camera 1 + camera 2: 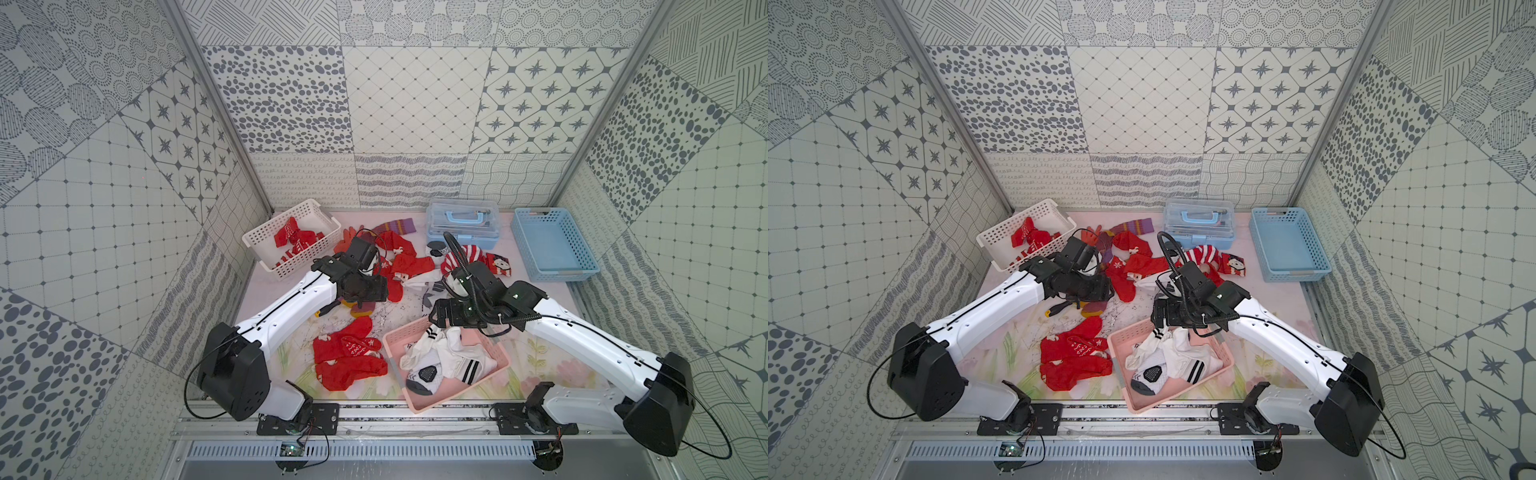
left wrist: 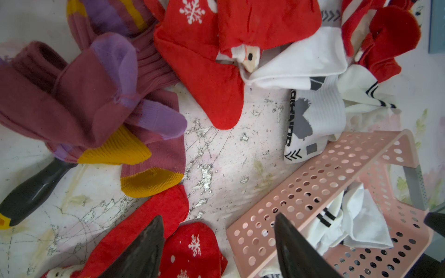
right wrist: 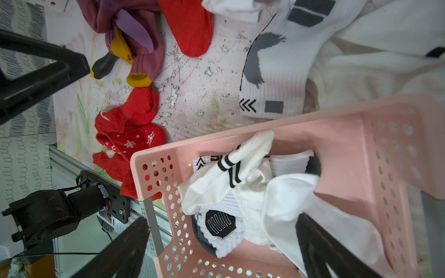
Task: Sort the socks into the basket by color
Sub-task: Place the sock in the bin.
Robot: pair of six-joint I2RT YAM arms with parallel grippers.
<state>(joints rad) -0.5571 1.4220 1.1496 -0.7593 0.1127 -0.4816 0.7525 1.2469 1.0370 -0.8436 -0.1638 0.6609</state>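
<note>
You have bright, even, diffuse light in all views, with only soft shadows. Both top views bend straight lines toward the edges. In the wrist views, the near dark fingertips (image 2: 142,250) are blurred and the corners soften.

Top views overhead, near-identical; wrist views close, downward, sharing pink basket (image 2: 337,168).

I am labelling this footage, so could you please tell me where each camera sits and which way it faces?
Top views: high at the front, looking down at both white arms, the pink perforated plastic basket and the red fabric socks.
Left wrist: faces down past the open left gripper.
Right wrist: faces down over the open right gripper into the basket of white striped socks.
All show the basket.
</note>
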